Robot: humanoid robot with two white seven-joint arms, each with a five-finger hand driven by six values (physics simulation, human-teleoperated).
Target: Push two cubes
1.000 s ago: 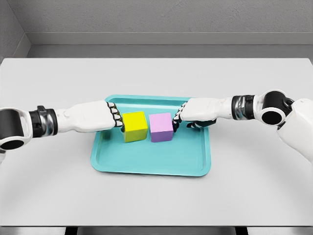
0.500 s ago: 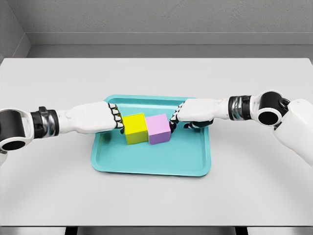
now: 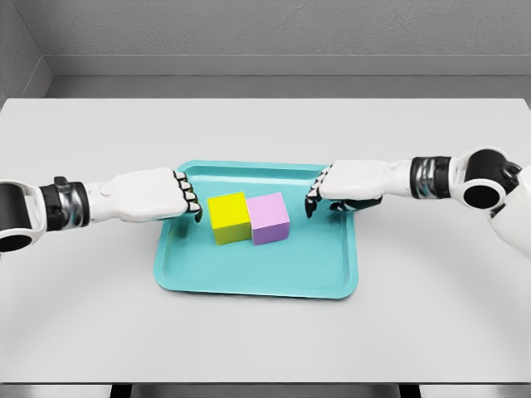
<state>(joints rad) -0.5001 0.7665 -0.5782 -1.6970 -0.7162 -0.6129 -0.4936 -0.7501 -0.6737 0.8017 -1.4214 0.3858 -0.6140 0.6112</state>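
Two cubes are seen pressed together near the middle of the teal tray (image 3: 178, 269): the yellow cube (image 3: 229, 218) on the left, the pink cube (image 3: 269, 217) touching it on the right. The left hand (image 3: 162, 196) is held just left of the yellow cube, the right hand (image 3: 344, 184) right of the pink one, slightly farther off. Both hands are curled into loose fists, nothing gripped, knuckles aimed inward.

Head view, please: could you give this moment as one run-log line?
yellow cube touching pink cube | in teal tray | left hand clear | right hand clear
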